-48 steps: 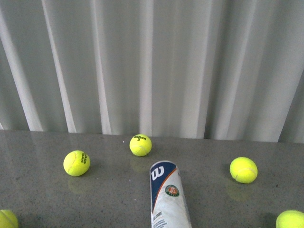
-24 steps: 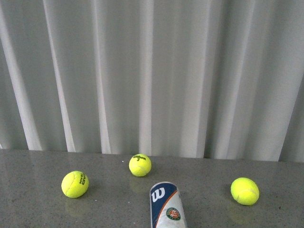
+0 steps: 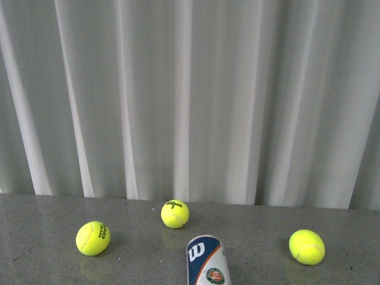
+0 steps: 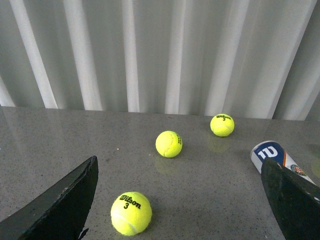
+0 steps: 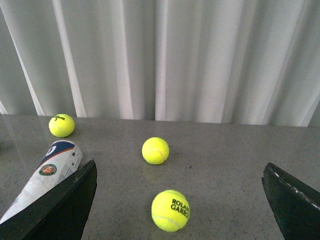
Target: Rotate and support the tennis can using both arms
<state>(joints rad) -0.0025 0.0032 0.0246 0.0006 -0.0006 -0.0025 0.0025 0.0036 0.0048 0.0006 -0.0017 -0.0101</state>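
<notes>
Well, barely started: tennis can (image 3: 208, 268) lies flat on table (image 3: 41, 264), seemingly untouched (near end cropped). Left gripper (image 4: 178, 161) spread wide, empty; right gripper (image 5: 180, 164) same. Rotate-and-support all ahead.

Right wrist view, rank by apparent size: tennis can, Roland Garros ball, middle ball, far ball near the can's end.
1. tennis can, largest, though partly hidden.
2. Roland Garros ball, probably only because it is nearest the camera.
3. middle ball and far ball: look about alike, not ranked.
</notes>
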